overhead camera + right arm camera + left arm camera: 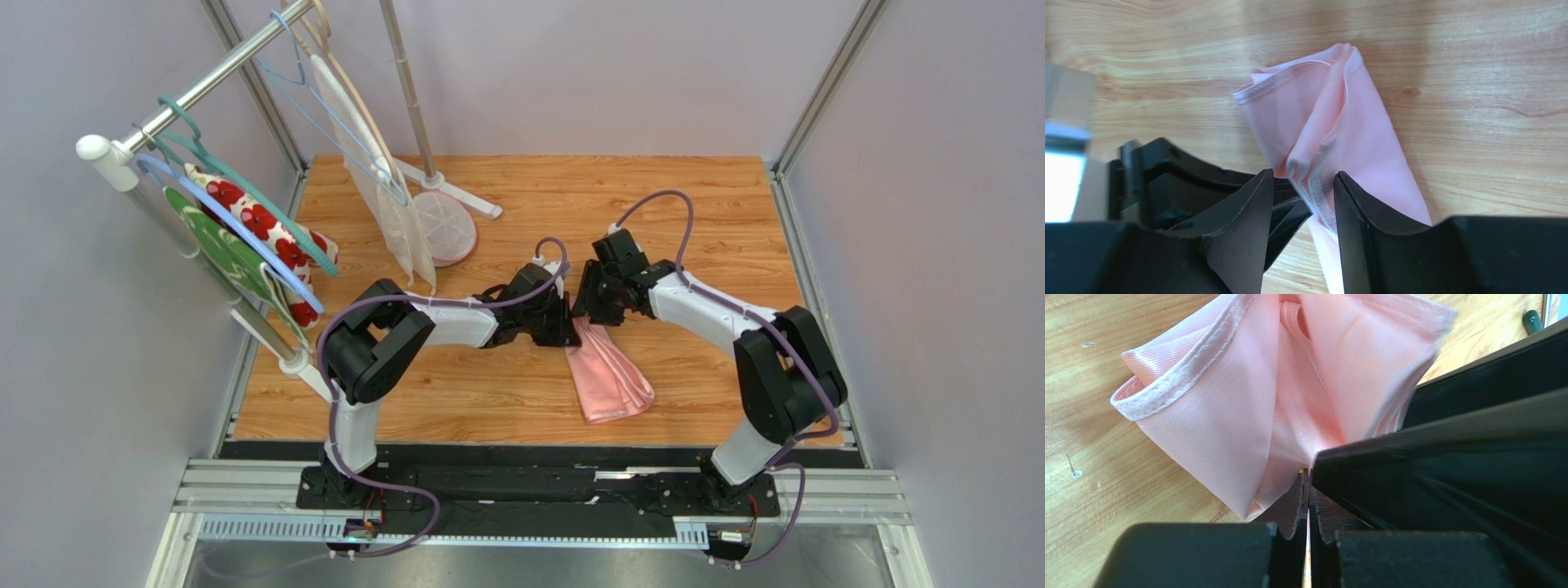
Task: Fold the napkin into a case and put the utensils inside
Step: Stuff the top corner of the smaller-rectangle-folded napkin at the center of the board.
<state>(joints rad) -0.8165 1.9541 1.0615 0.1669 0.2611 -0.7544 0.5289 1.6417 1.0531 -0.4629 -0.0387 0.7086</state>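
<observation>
My left jaws are pressed together on 1 corner of the folded pink napkin [1247,404], I judge to keep its layers stacked; my right jaws stand spread astride its hemmed edge, not pinching; it lies mid-counter [491,404], open wood leftward and rightward for folding.

No readable text anywhere, folks

We can't make out a single word, number, logo or sign in any of the three views. Nothing legible on the pink napkin [610,374] or on the flowered cloth [252,221].
</observation>
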